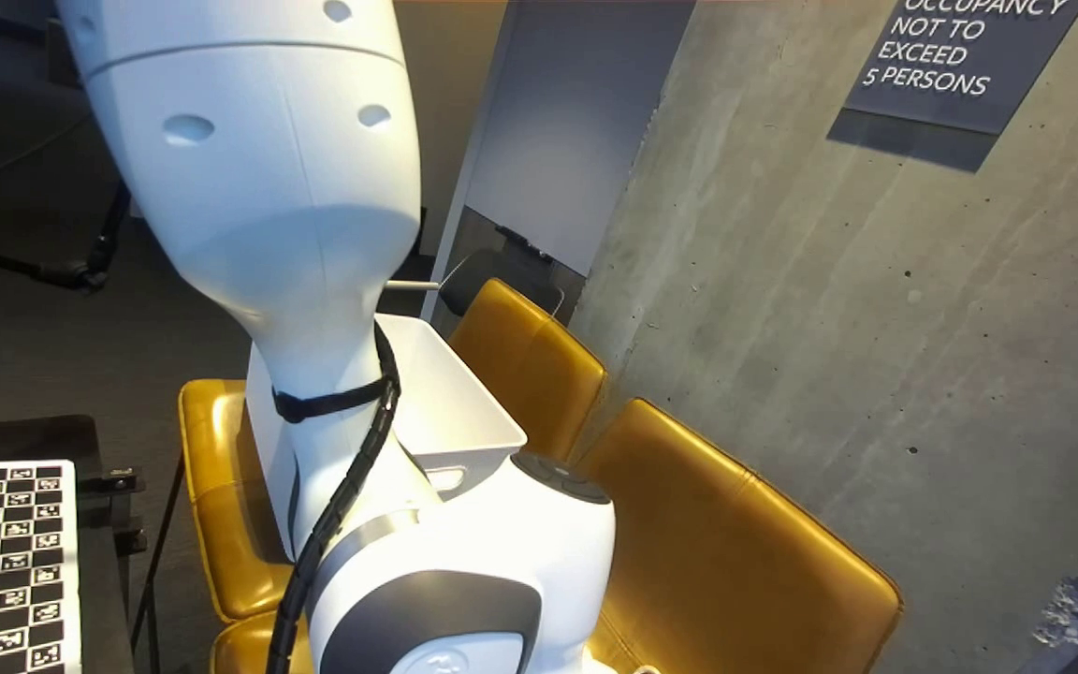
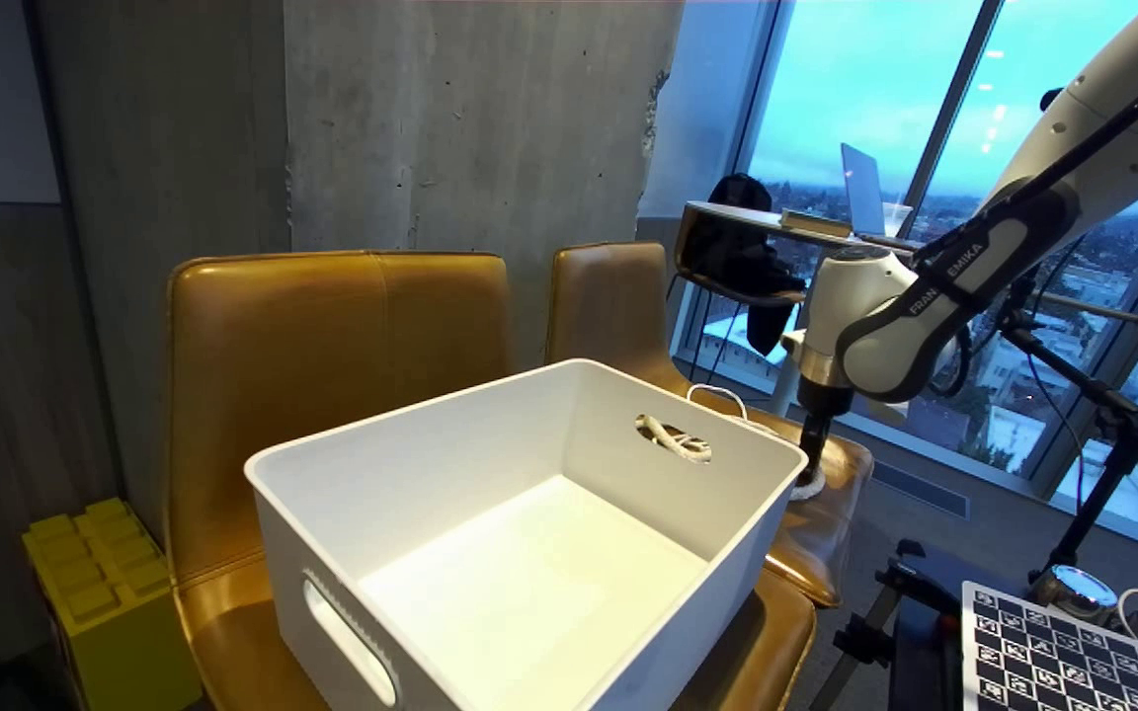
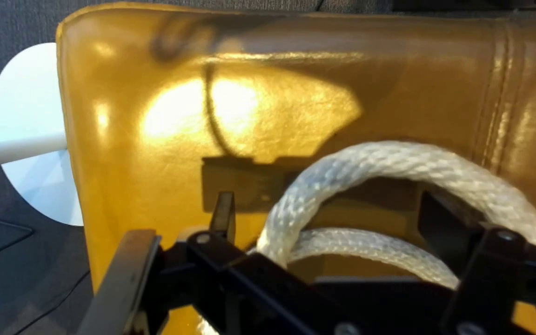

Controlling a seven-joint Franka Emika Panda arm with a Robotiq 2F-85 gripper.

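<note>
In an exterior view, left to right, you have the white bin (image 2: 450, 464), then your gripper (image 2: 808, 474) pointing down over the tan chair (image 2: 816, 553), then the arm (image 2: 934, 306) angled up to the right. The wrist view alone shows your fingers (image 3: 223, 218) parted and released, the white rope (image 3: 379, 160) on the chair arching between them and past the right-hand one.

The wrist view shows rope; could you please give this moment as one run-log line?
pincer: open at white rope | contact: unclear | white rope: looped on tan chair | white bin: on neighbouring chair
</note>
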